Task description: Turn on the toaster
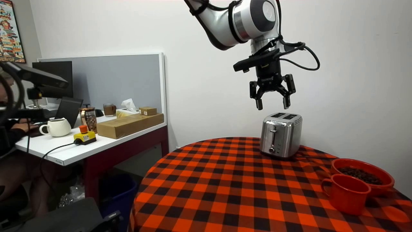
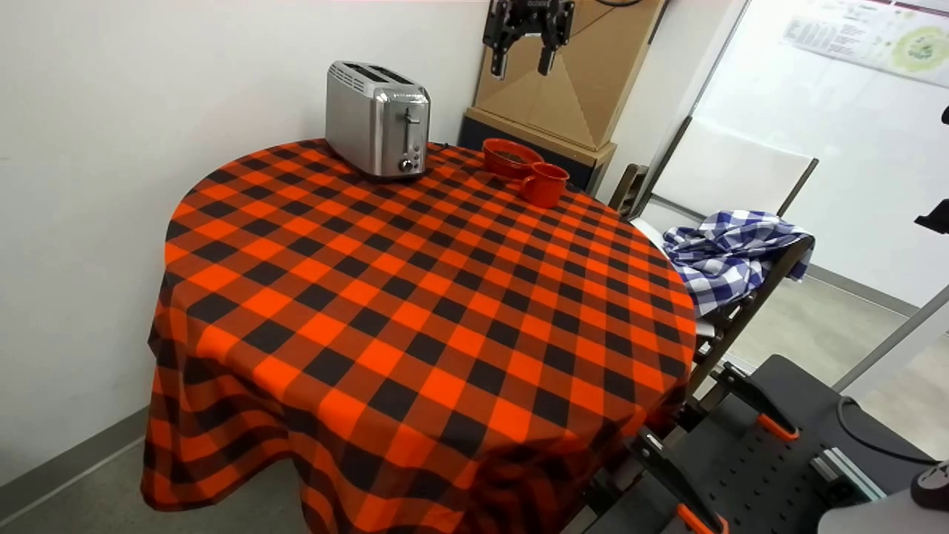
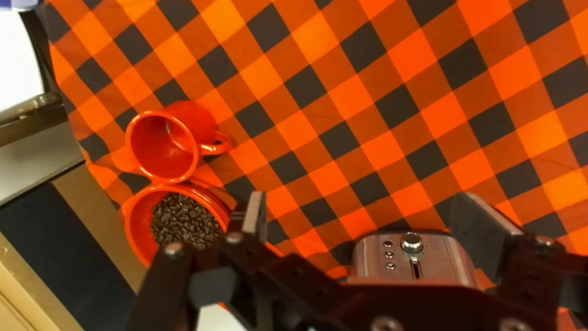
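1. Dark metal gripper (image 3: 360, 202), closest of all in the wrist view, stretches along the bottom; its two fingers (image 3: 478, 232) are spread wide apart.
2. Red-and-black checked tablecloth (image 2: 437, 326), rounded in outline, spreads beneath, near a pale wall (image 1: 206, 96).
3. Red mug (image 1: 349, 198) stands upright on the tablecloth, just beside a red bowl (image 1: 385, 186) of dark beans (image 1: 359, 175); in both exterior views it partly hides the bowl.
4. Thin dark cord (image 1: 315, 157) runs over the tablecloth from the silver toaster (image 1: 280, 137) toward the bowl.
5. Farther off, a white desk (image 1: 66, 153) holds a long cardboard box (image 1: 128, 125), a white mug (image 1: 59, 128) and a yellow box (image 1: 85, 138) topped with an orange button (image 1: 83, 129).
6. Beyond the tablecloth, a crumpled blue-and-white cloth (image 2: 741, 252) lies on a chair (image 2: 741, 163).
7. Toaster: upright on the tablecloth, near the wall, its lever (image 2: 412, 119) set high above a round knob (image 2: 405, 165).
8. Fingertips (image 1: 259, 104) hang in the air, higher than the toaster and apart from it; in an exterior view, against tall brown cardboard (image 2: 593, 81), they hang off to its right as seen there.
9. In the wrist view, the toaster's front shows below, between the fingers, nearer the finger on the view's right; the gripper itself hides the rest.
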Motion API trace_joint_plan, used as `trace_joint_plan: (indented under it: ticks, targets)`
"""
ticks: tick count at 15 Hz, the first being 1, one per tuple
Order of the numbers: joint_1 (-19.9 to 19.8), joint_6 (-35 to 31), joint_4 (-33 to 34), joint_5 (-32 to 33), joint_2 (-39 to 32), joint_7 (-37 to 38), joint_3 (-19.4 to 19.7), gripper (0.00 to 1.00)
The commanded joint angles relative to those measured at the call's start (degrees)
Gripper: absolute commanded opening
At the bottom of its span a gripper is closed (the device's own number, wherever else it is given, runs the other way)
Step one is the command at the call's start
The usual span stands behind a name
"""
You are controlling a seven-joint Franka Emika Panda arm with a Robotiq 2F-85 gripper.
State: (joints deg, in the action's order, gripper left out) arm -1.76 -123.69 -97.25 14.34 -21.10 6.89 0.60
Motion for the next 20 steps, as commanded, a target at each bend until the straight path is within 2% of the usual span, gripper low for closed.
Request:
trace_joint_plan:
  ticks: [1,5,6,7,13,16,20]
  targets:
    - [1.65,1.64,12.02,-0.43,-8.87,-1.66,0.86,1.00]
    - [2.40,1.55,20.15,-1.72,-15.35,-2.64,0.47,1.00]
    - [1.89,2.74,21.56,-3.70,-16.19,-4.12,-0.45,1.00]
    - [2.85,0.39,15.74,-1.90,-12.76,-1.38,1.05,1.00]
    - [2.77,1.02,19.42,-3.27,-15.33,-2.86,0.71,1.00]
    - [3.23,-0.29,17.08,-2.99,-14.74,1.55,2.40,1.00]
    - [2.76,-1.38,16.72,-5.43,-15.04,1.29,1.52,1.00]
